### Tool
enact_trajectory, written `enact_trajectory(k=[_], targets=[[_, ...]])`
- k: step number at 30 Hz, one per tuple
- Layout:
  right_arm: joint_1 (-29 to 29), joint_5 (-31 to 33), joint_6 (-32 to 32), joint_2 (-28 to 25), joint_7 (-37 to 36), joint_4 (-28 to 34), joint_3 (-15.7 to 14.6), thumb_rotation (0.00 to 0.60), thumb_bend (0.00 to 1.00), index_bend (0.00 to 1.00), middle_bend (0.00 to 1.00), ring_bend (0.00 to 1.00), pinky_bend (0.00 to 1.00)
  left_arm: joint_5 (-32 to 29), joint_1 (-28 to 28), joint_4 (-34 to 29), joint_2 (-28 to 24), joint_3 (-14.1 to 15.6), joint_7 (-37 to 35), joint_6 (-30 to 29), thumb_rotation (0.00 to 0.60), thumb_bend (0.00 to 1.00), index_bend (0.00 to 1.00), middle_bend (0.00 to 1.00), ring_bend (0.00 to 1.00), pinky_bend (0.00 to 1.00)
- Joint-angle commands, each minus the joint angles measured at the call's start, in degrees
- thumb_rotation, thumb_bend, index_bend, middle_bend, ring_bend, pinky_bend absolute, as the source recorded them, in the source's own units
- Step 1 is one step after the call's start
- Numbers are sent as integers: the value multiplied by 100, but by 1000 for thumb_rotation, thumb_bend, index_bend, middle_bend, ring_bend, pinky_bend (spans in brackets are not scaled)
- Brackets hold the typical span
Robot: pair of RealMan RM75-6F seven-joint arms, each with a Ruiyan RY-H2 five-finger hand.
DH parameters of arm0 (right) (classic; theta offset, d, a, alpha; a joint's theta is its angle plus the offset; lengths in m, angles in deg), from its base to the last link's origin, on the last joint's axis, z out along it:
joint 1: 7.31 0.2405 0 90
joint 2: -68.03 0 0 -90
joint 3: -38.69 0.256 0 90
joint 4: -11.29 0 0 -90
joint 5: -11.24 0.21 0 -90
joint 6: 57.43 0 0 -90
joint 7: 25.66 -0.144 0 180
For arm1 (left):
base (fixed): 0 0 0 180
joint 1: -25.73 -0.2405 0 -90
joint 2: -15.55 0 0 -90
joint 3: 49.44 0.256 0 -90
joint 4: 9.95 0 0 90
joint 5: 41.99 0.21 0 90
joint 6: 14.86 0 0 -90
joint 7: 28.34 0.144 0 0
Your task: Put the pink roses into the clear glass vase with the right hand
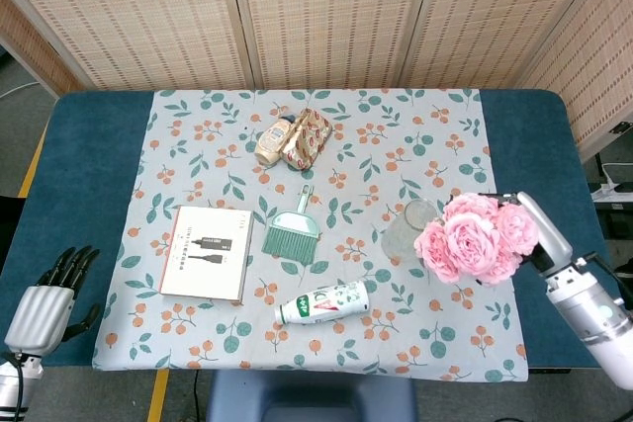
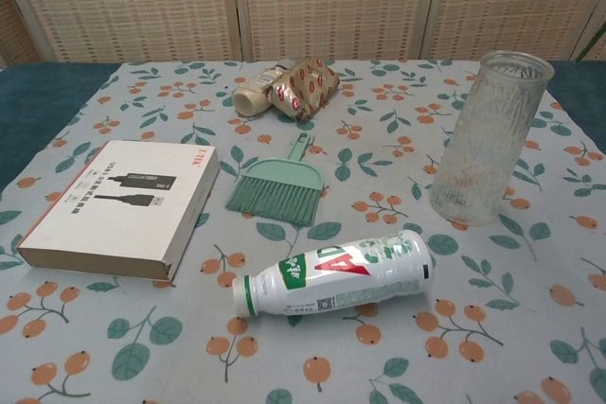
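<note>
A bunch of pink roses [image 1: 470, 238] hangs above the cloth, held by my right hand [image 1: 529, 224] at its right side. The blooms sit just right of the clear glass vase [image 1: 409, 229] and partly overlap its rim in the head view. In the chest view the vase [image 2: 490, 138] stands upright at the right, with only a bit of the roses' green stem showing at the right edge. My left hand [image 1: 47, 301] hovers at the table's front left corner, holding nothing, fingers extended.
On the floral cloth [image 1: 198, 116] lie a white box [image 1: 208, 253], a green hand brush [image 1: 293, 228], a plastic bottle on its side [image 1: 322, 303], and a jar and wrapped packet [image 1: 294, 137] at the back. Woven screens stand behind the table.
</note>
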Motion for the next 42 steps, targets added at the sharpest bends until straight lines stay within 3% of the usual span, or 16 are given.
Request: enact_trajectory(k=[1,10,17,32,42], targets=[[99,134,-136,121,-60,-111,44,600,673,884,936,854,1000,-22,3,6,1,-4,-5,17,600,353,43,62,0,287],[263,828,-540,434,4,-362,194,600,673,883,937,854,1000,2,-1,3,2,3,-3,-1,600,352,43,62,0,287],[333,855,-742,563,-139,-484,260,600,677,883,937,854,1000,-16,4,-2,7,2,21,19,600,352,43,62,0,287],[390,1071,-750,195,212,241,625,600,677,883,937,854,1000,11,9,-12,12,19,43,24,600,351,43,62,0,287],[601,1279,-1084,320,245,176,757,600,677,883,937,854,1000,3,6,-8,10,14,40,19,600,352,43,62,0,287]])
